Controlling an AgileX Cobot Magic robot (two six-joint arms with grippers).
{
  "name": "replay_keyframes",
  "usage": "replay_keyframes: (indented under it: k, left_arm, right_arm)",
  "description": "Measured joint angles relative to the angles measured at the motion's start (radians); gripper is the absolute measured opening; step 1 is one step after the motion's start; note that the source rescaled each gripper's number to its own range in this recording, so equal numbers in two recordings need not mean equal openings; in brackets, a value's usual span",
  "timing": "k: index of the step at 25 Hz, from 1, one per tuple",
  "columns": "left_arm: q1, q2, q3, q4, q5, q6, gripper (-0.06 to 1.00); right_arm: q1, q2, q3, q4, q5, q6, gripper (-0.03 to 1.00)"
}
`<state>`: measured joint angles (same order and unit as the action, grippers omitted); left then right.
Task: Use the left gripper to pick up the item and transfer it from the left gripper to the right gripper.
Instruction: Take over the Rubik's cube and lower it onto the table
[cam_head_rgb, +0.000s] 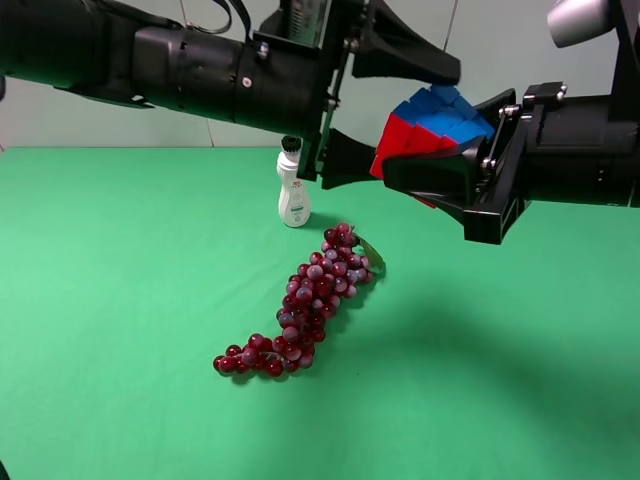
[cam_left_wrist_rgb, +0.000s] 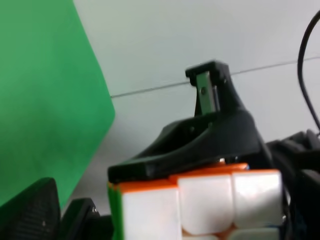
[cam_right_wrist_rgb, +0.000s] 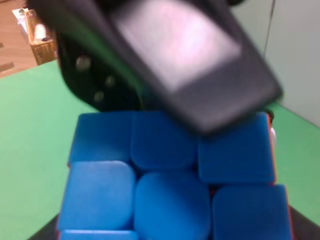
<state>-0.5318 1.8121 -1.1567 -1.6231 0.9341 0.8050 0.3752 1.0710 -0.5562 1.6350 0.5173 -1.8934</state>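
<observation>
From the high camera you have your left gripper (cam_head_rgb: 412, 118) and your right gripper (cam_head_rgb: 437, 145) meeting in mid-air, with the item (cam_head_rgb: 445, 115) between them, well above the green table (cam_head_rgb: 120, 300). The right gripper's two fingers flank the cube and are pinched onto it, the lower one lying against the red face. The left gripper's upper finger reaches over the blue top and its lower finger sits at the cube's red edge, but you cannot tell from here whether they are pressing or only close. Count one cube, one white bottle (cam_head_rgb: 293, 190) standing upright just below the left gripper's lower finger, and one bunch of red grapes (cam_head_rgb: 310, 300) lying on the table below both grippers. In your left wrist view the item (cam_left_wrist_rgb: 215, 205) fills the lower part, white face towards the lens, with a right finger (cam_left_wrist_rgb: 210, 145) lying flat on its orange face. In your right wrist view the item (cam_right_wrist_rgb: 170, 185) shows its blue face up close, and a blurred left finger (cam_right_wrist_rgb: 175, 55) crosses just above it. Contact there is unclear.
</observation>
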Motion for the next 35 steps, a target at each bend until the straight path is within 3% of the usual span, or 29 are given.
replay_keyframes:
  k: [10,18,21,25,31,35]
  left_arm:
    - [0.118,-0.004,0.000,0.049,0.115,-0.004,0.79]
    - [0.232,-0.113,0.000,0.205,0.116,-0.058,0.79]
    - [0.297,-0.187,0.000,0.300,0.108,-0.100,0.79]
    - [0.386,-0.294,0.000,0.488,0.077,-0.188,0.79]
    - [0.498,-0.491,0.000,0.836,0.035,-0.369,0.79]
    - [0.521,-0.608,0.000,1.057,0.035,-0.493,0.79]
  right_arm:
    - [0.000,0.000,0.000,0.000,-0.035,0.000,0.00]
    - [0.000,0.000,0.000,-0.001,-0.050,0.000,0.00]
    - [0.000,0.000,0.000,-0.001,-0.052,0.000,0.00]
    - [0.000,0.000,0.000,-0.001,-0.053,0.000,0.00]
    - [0.000,0.000,0.000,-0.001,-0.080,0.000,0.00]
    - [0.000,0.000,0.000,-0.001,-0.084,0.004,0.00]
